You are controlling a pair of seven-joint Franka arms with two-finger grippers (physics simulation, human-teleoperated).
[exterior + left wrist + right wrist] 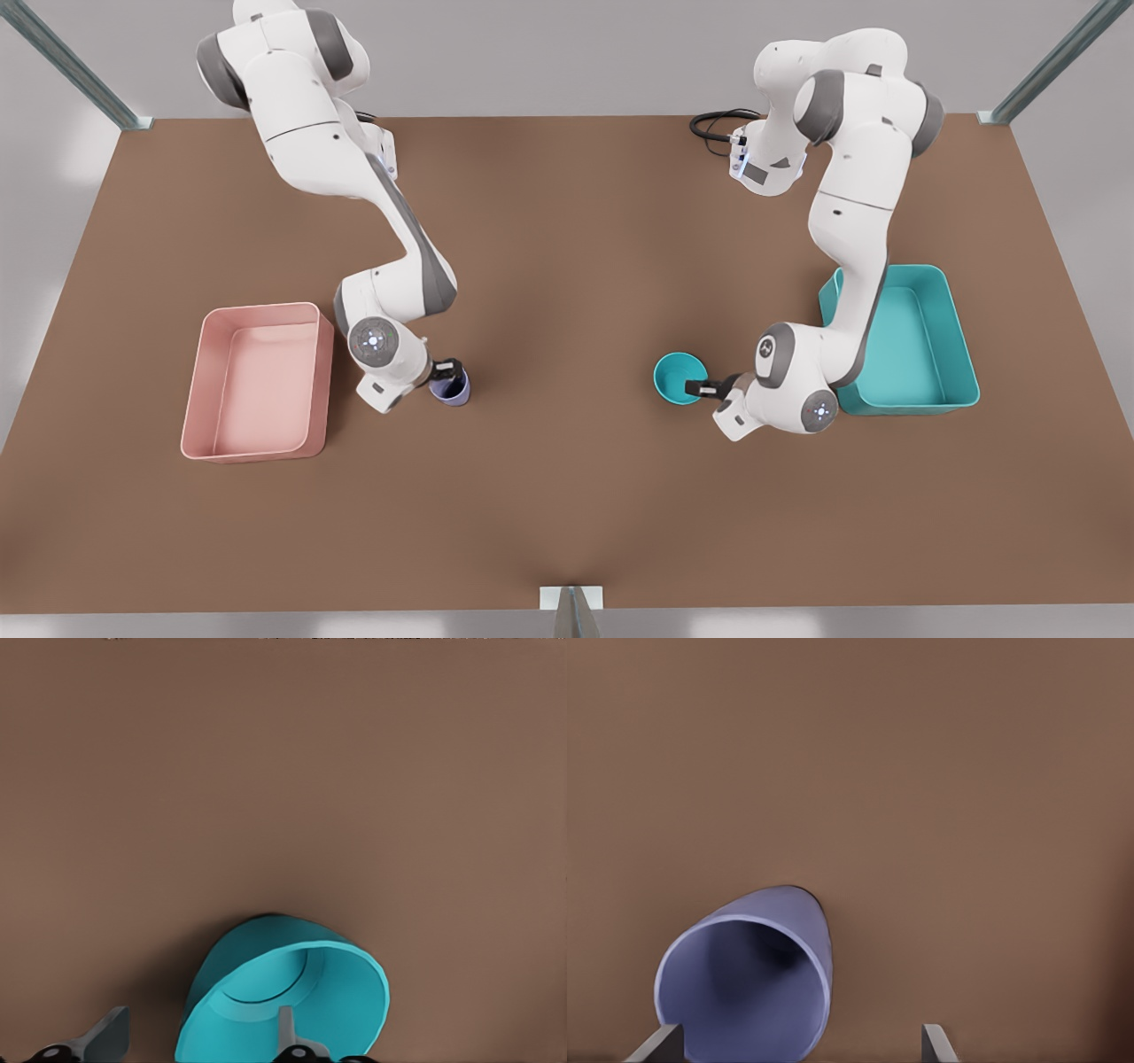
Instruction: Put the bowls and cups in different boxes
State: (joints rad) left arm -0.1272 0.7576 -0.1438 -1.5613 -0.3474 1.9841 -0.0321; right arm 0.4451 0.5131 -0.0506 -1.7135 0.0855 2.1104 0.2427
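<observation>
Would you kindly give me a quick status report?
Left tool open, one finger inside the bowl. Right tool open astride the cup rim. Both boxes unfilled. Nothing in the way.

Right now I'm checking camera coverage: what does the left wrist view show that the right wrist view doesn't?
Left wrist view alone: the teal bowl, with one finger of the left gripper outside its wall and one inside. Right wrist view alone: the lavender cup, the right gripper open, one finger at its rim. Both share the brown table.

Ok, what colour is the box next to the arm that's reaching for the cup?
Pale pink. The box shows best in the front view, at that view's left.
</observation>
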